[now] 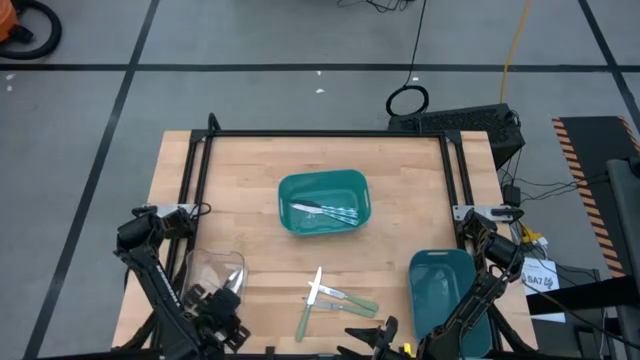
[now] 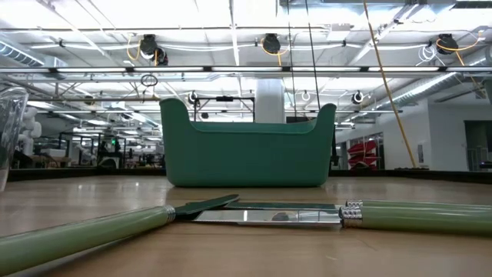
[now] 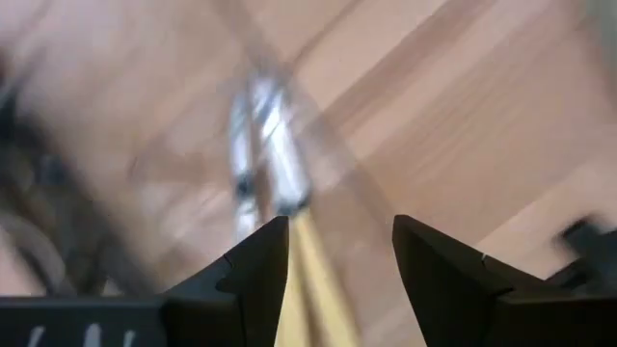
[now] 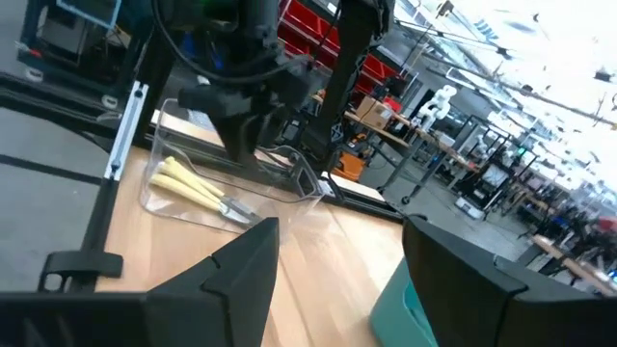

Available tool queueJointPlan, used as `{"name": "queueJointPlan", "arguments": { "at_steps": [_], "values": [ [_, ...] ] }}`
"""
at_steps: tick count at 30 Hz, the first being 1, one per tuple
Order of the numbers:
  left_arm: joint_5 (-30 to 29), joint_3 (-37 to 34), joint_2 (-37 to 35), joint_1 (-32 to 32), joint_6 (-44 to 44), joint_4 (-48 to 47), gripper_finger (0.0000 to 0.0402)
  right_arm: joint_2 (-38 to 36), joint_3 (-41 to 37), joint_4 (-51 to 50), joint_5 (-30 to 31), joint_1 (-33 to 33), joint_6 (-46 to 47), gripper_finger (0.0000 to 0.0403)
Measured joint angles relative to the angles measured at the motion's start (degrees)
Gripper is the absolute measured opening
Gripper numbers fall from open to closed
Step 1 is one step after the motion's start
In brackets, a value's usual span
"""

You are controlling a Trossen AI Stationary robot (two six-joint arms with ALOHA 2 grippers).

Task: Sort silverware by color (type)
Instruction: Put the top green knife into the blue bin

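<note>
Left gripper (image 3: 333, 255) spread above yellow-handled silverware (image 3: 265, 145); right gripper (image 4: 337, 260) spread; legible writing on the white paper at the right.

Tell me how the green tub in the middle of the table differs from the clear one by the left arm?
The green tub is solid-coloured and holds silvery cutlery; the clear tub is see-through and holds yellow-handled cutlery. The green tub stands mid-table with no arm near; the left tool hovers over the clear tub. Both hold sorted cutlery.
</note>
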Motion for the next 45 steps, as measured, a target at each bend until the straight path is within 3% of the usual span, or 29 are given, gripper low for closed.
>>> {"name": "queueJointPlan", "arguments": {
  "at_steps": [10,18,21,26,31,36,45],
  "values": [
    [-36.49,9.93,0.07,-0.42,21.04,0.68,0.0195,0.00,0.00,-3.02,-1.47,-0.39,15.70,0.0215],
    [-46.47,7.58,3.45,1.30,30.09,6.34,0.0195,-0.30,-0.02,-10.03,-16.64,-4.72,32.88,0.0215],
    [-47.42,7.55,5.68,1.31,34.09,11.76,0.0195,-1.95,0.98,-20.71,-24.76,-6.71,41.60,0.0215],
    [-45.24,7.51,6.40,1.10,44.66,20.99,0.0195,-3.97,6.27,-48.84,-43.12,-10.78,56.27,0.0215],
    [-45.17,7.51,6.40,0.57,49.33,24.56,0.0195,-4.09,9.27,-69.20,-51.92,-12.55,60.18,0.0215],
    [-44.96,7.51,6.40,0.76,48.41,25.32,0.0195,-3.42,9.25,-77.54,-58.60,-13.18,57.41,0.0215],
    [-42.09,7.51,7.77,3.08,53.85,31.68,0.0195,-0.31,9.25,-78.64,-63.61,-16.62,57.23,0.0215]
  ]
}}
